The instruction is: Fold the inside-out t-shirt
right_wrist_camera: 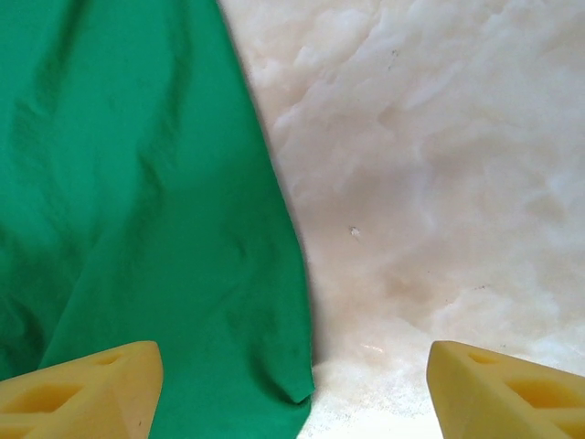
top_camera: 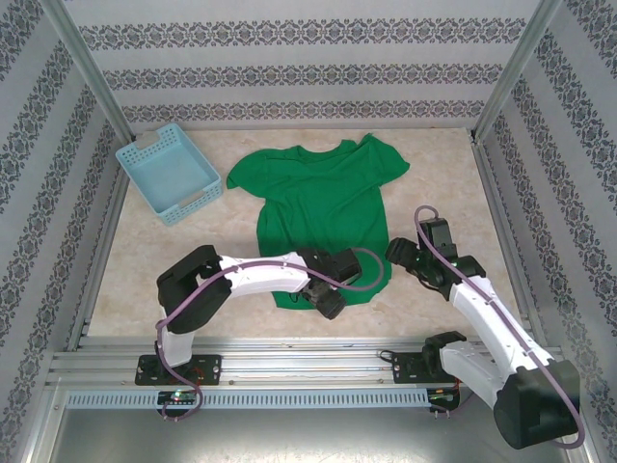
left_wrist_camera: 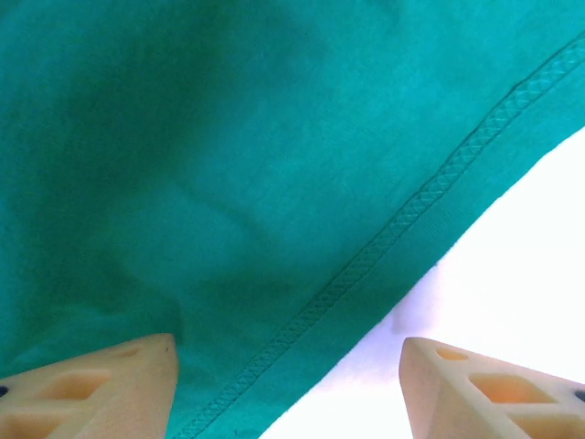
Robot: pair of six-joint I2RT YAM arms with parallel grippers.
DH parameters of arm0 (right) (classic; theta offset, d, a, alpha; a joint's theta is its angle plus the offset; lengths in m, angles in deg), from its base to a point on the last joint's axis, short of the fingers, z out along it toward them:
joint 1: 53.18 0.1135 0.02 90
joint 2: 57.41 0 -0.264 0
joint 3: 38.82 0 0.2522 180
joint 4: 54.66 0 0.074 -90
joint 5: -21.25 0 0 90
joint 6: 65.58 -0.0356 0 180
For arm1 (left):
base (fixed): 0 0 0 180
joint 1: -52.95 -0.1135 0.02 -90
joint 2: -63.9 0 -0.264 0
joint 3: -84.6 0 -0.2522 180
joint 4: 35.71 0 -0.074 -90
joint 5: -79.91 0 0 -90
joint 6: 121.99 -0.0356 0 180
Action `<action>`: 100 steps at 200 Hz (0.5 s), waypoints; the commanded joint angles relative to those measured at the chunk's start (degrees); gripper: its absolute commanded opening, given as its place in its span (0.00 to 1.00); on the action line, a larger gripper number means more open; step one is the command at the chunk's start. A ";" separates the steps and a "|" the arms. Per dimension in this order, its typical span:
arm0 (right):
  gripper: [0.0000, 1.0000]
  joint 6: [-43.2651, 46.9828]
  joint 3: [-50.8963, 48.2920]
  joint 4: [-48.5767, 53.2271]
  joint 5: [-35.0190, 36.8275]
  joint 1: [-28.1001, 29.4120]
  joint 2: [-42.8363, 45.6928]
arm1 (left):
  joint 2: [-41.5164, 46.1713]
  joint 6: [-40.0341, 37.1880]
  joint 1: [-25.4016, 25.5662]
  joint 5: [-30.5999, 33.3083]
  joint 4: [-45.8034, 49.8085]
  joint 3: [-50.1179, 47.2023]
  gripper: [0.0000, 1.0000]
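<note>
Overhead view faces down at table (top_camera: 145,280); wrist views close over t-shirt (top_camera: 323,207).

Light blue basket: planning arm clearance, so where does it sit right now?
In the top view, the light blue plastic lattice basket sits at far left, just left of the bright green cloth t-shirt.

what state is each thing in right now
t-shirt, spread flat, not folded, hem stitching showing
basket, upright, looks empty
left tool, open, over the shirt's bottom hem
right tool, open, over the shirt's side edge
</note>
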State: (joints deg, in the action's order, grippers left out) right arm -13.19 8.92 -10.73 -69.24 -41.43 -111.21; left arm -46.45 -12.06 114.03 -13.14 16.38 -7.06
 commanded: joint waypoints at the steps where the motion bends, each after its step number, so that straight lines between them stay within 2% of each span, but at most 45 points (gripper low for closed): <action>1: 0.77 -0.80 -1.50 0.99 -0.56 -0.19 1.31 | -2.81 0.26 0.10 -0.79 4.45 2.13 0.61; 50: 0.77 -1.07 -2.04 1.89 0.15 -0.27 3.23 | -5.27 0.27 -0.11 -0.84 4.45 2.52 0.47; 100: 0.77 -0.57 -0.38 1.46 0.81 -0.24 1.40 | -3.84 0.62 -1.43 1.74 1.02 1.40 0.24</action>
State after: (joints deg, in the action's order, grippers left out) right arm -13.40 7.21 -9.83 -69.22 -41.43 -108.76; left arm -49.53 -12.09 113.57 -12.84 18.35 -4.26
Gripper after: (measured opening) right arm 0.770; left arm 0.297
